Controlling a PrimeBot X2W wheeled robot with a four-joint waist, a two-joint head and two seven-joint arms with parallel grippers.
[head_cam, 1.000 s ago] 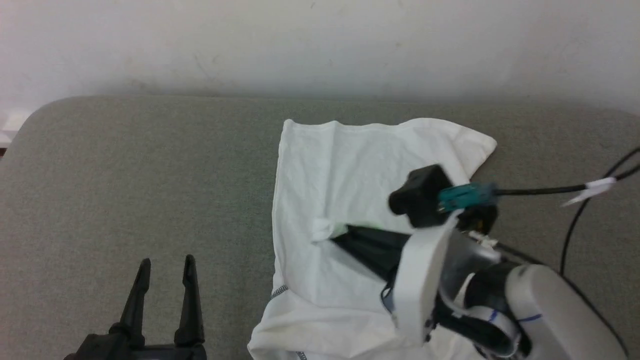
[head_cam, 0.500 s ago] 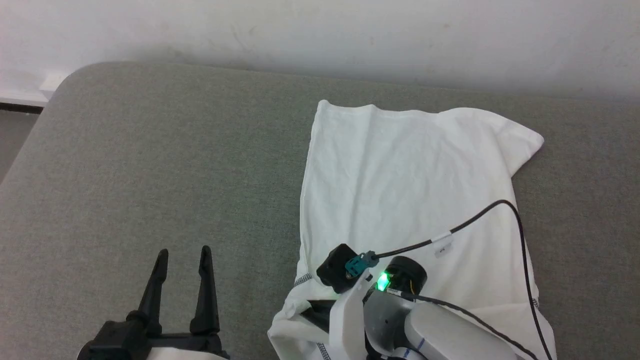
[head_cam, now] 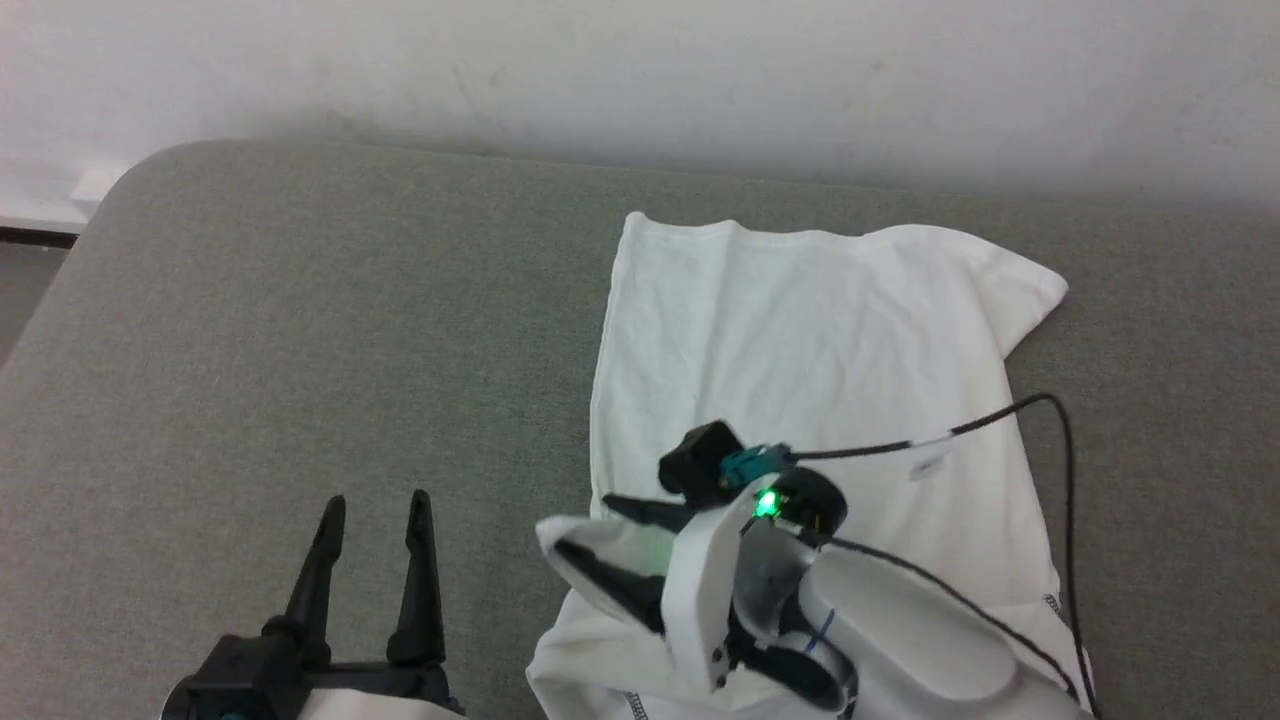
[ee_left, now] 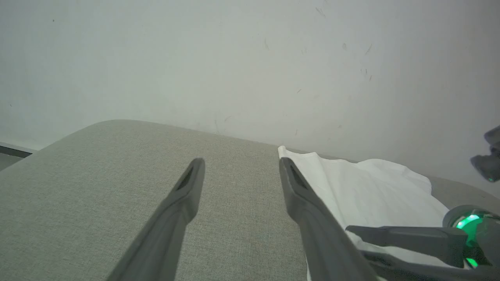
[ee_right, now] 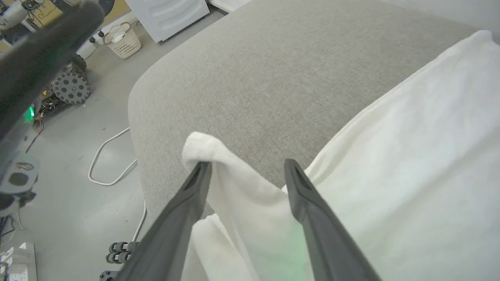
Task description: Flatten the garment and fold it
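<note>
A grey fabric pad point(head_cam: 300, 330) runs up to a plain pale wall point(head_cam: 640, 60), and the garment point(head_cam: 800, 340) lies on its right half. The body is spread fairly flat, one far corner juts out to the right, and the near end is bunched beneath my right wrist. My right gripper point(head_cam: 585, 525) sits low over that near left corner with its fingers spread wide. It pinches nothing, but a lip of white cloth is draped over the tip of one finger and sags between the two. I judge it hangs there only because it has caught on the tip, so pulling away could drag the edge out of line. My left gripper point(head_cam: 377, 500) is just as wide and empty. It is parked over bare pad just beside the garment's left edge, likely to stay clear while remaining near enough to take that edge. A black cable point(head_cam: 1000, 415) from my right arm loops above the cloth. Past the pad's end, on the floor point(ee_right: 78, 156), stands a small pale basket point(ee_right: 119, 41). Something light sits in it, but it is too small for me to say what.
</note>
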